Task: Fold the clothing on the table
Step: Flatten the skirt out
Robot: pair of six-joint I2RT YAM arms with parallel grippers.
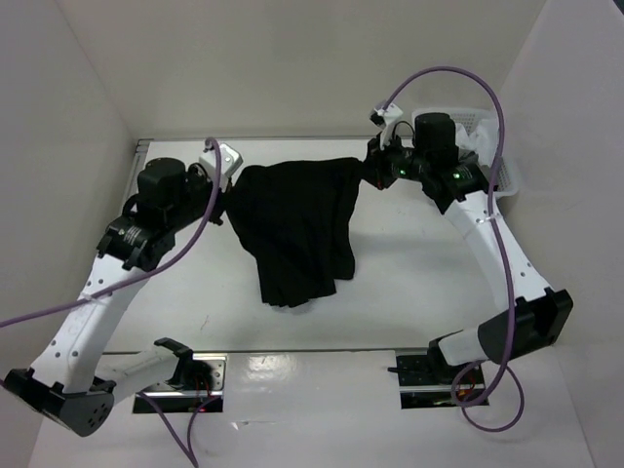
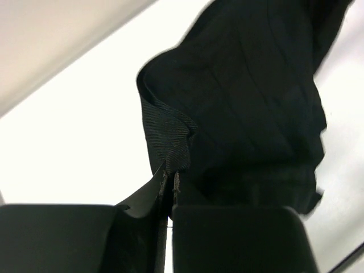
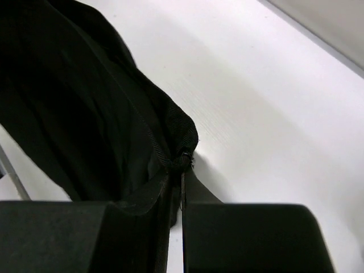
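Observation:
The clothing, a black skirt (image 1: 292,224), hangs stretched between my two grippers over the white table (image 1: 409,283), its lower part drooping toward the near side. At the skirt's left corner my left gripper (image 1: 226,195) is shut on the fabric; in the left wrist view the woven edge (image 2: 168,136) runs into the pinched jaws (image 2: 170,182). My right gripper (image 1: 375,174) is shut on the skirt's right corner. The right wrist view shows a bunched knot of black cloth (image 3: 114,114) squeezed between the jaws (image 3: 183,170).
A small white plastic basket (image 1: 492,161) stands at the far right of the table, close behind my right arm. White walls enclose the table on the left, back and right. A metal rail (image 1: 312,363) runs along the near edge between the arm bases.

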